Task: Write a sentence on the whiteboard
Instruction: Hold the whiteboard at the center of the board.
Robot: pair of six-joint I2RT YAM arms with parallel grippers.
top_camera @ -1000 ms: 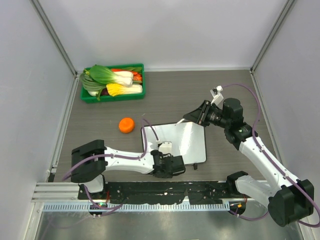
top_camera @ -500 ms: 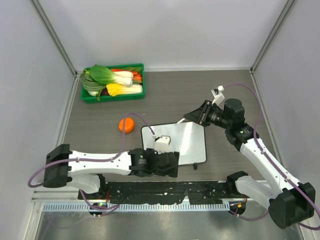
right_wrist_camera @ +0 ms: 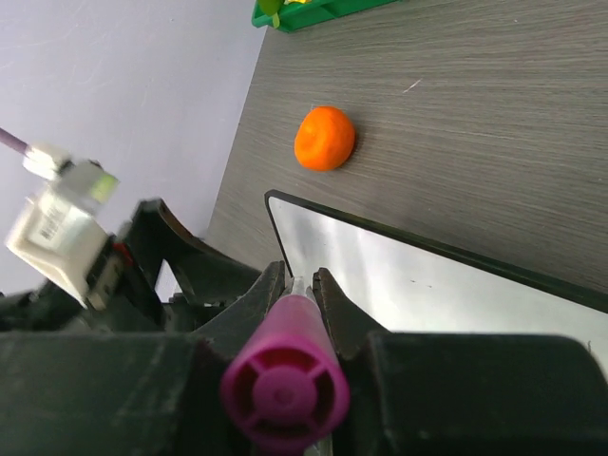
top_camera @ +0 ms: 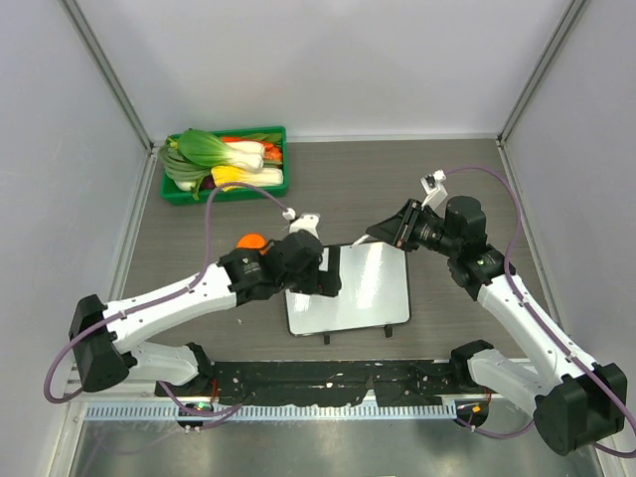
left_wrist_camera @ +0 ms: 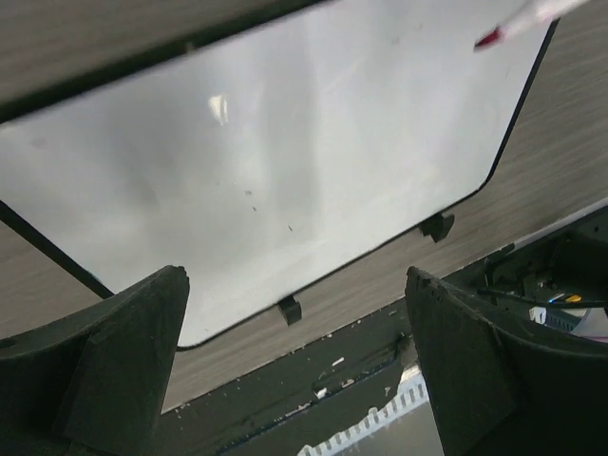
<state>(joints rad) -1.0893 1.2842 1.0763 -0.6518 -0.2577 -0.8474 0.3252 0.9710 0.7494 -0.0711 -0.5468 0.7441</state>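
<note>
- Whiteboard (top_camera: pixel 373 288) lies flat on the desk (top_camera: pixel 447 179) between the arms; surface blank, no sentence visible.
- Right claw (right_wrist_camera: pixel 299 277) clamped on magenta marker (right_wrist_camera: pixel 283 385), tip near middle of board's far edge.
- Left claw (top_camera: pixel 326 273) apart, above board's left edge.
- Judgement: writing not begun; all remains.

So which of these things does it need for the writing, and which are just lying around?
For the job: whiteboard, marker held in the right hand.
Just lying about: orange, green tray, vegetables in it.

Plain pale grey walls (top_camera: pixel 328 60) enclose a dark wood-grain table (top_camera: pixel 338 189) on three sides.
</note>
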